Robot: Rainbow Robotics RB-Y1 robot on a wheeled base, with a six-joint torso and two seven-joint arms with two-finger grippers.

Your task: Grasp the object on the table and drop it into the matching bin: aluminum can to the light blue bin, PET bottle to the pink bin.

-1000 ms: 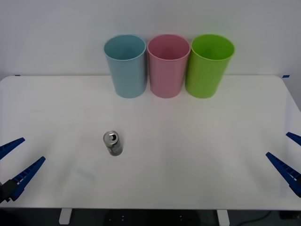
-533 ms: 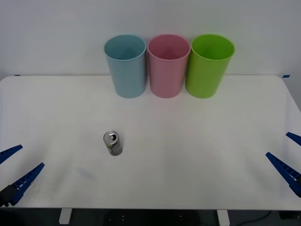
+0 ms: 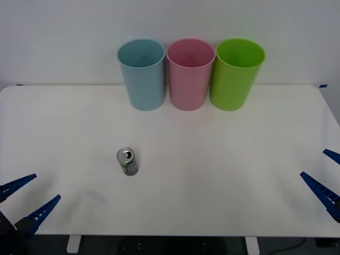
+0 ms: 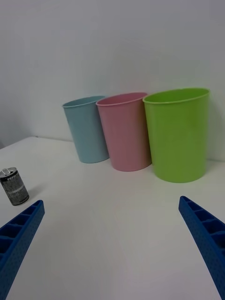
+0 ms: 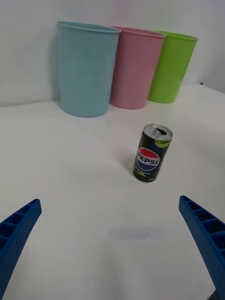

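The small silver aluminium drink can with dark printed sides [image 3: 127, 162] stands upright on the large white rectangular bench [image 3: 223, 170], its long axis vertical and its pull-tab top facing up, left of the middle and nearer the front edge than the back. Along the back edge three tall round plastic bins stand in a close row: the pale blue bin [image 3: 142, 74], the pink bin [image 3: 190, 74] and a lime green bin [image 3: 236, 73], mouths open upward to take a drop from above. The left hand [image 3: 29, 199] hovers at the front left corner with its blue ribbed fingers spread wide, pointed toward the can, likely lined up for a side grasp around the can's body. The right hand [image 3: 325, 178] sits parked at the right edge, fingers likewise apart.
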